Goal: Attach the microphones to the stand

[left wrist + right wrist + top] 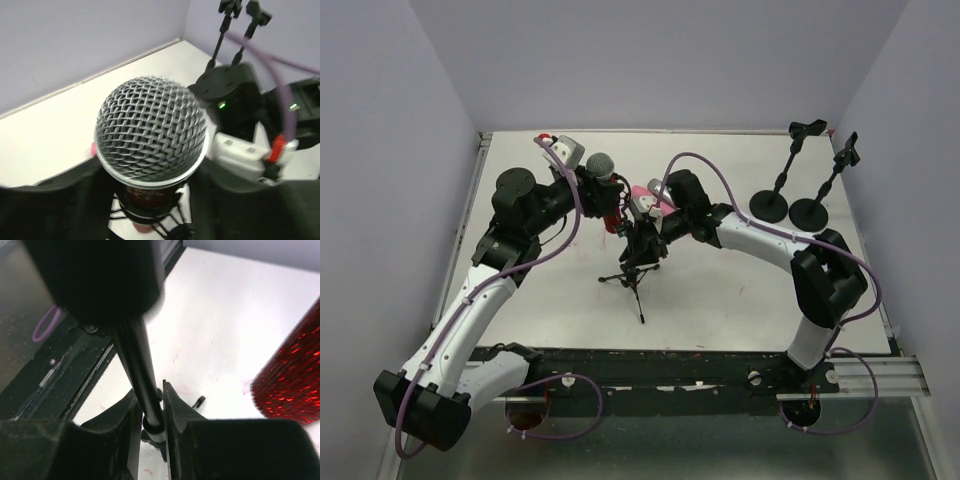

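My left gripper is around the glittery red microphone, held upright with its silver mesh head on top. In the left wrist view the mesh head fills the middle, with the gripper low around the red body. My right gripper is shut on the pole of a black tripod stand. In the right wrist view the gripper clamps the pole, with the red microphone close on the right. The pink microphone lies just behind. The silver-grey one is not visible.
Two more black stands with round bases stand at the back right, clips on top. They also show at the top of the left wrist view. The right arm's wrist is close beside the red microphone. Walls enclose the table.
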